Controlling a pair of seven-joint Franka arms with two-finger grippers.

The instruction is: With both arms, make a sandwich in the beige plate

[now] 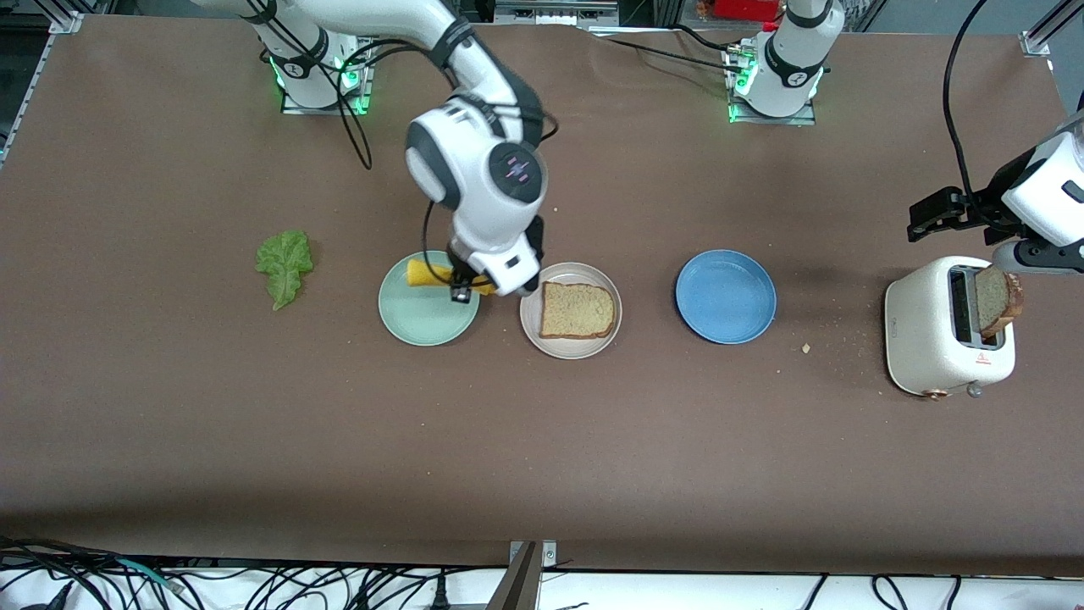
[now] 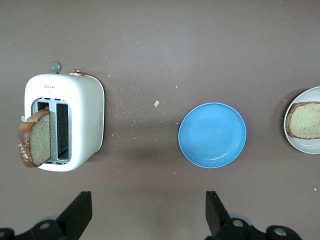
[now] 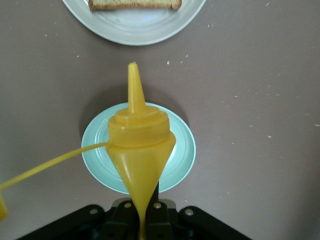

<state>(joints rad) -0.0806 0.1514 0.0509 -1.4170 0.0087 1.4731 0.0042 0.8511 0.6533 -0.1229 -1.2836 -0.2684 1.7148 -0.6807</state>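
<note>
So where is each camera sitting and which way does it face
Front view: high across the table, facing both bases; shows the right gripper over the mint plate.
Left wrist view: looks down on the toaster and blue plate; open fingers show.
Right wrist view: looks along the held yellow bottle.
All share the beige plate.

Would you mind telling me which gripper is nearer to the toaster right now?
Left. The left gripper hangs open beside the toaster, while the right gripper is over the mint green plate, shut on the yellow squeeze bottle.
</note>
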